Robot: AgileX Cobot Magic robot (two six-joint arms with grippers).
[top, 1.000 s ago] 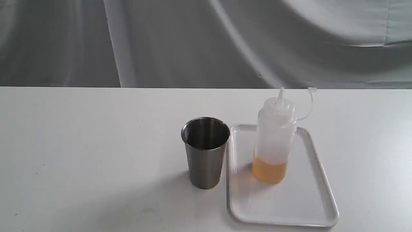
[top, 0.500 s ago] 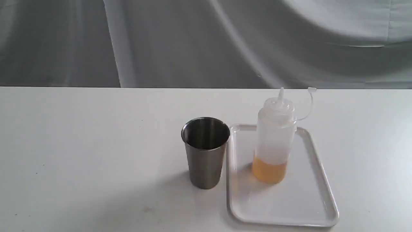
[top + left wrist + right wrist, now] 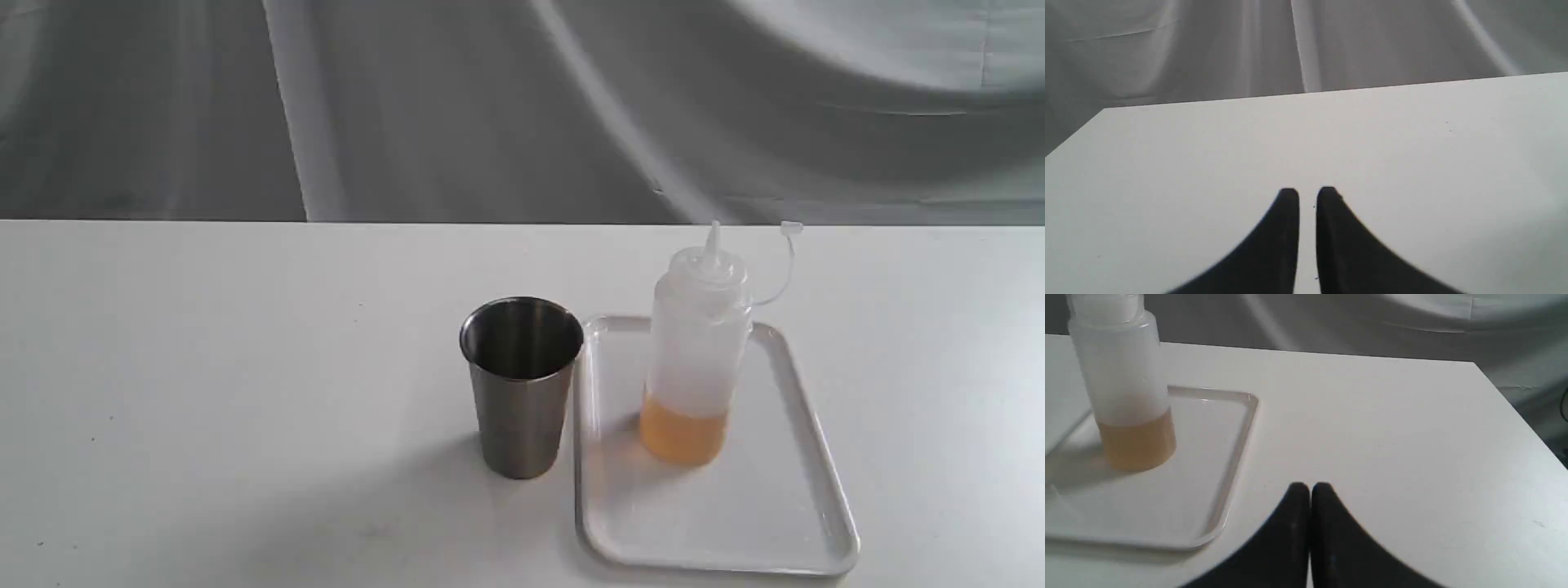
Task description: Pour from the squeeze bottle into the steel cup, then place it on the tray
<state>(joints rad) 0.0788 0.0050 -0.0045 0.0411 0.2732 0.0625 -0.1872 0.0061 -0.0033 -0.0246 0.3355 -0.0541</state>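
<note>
Right gripper point(image 3: 1310, 486) is closed up, fingers all but touching, nothing btwn them. It hangs over bare bench point(image 3: 1380, 428) just beside the tray point(image 3: 1231, 457), off its long rim. Left gripper point(image 3: 1307, 192) shows only a thin slit btwn its fingers and holds nothing. It is over bare bench w/ grey cloth point(image 3: 1208, 49) behind; where it sits relative to the tray can't be told.

Squeeze bottle point(image 3: 694, 359) stands upright on the tray point(image 3: 784, 506), near its middle. Amber liquid fills a low band at the base. Cap is off the nozzle, dangling on its strap.

Steel cup point(image 3: 520, 392) stands upright on the bench just beside the tray's other long rim, near the middle of that rim. Whether they touch can't be told. Cup inside is dark, contents not visible.
</note>
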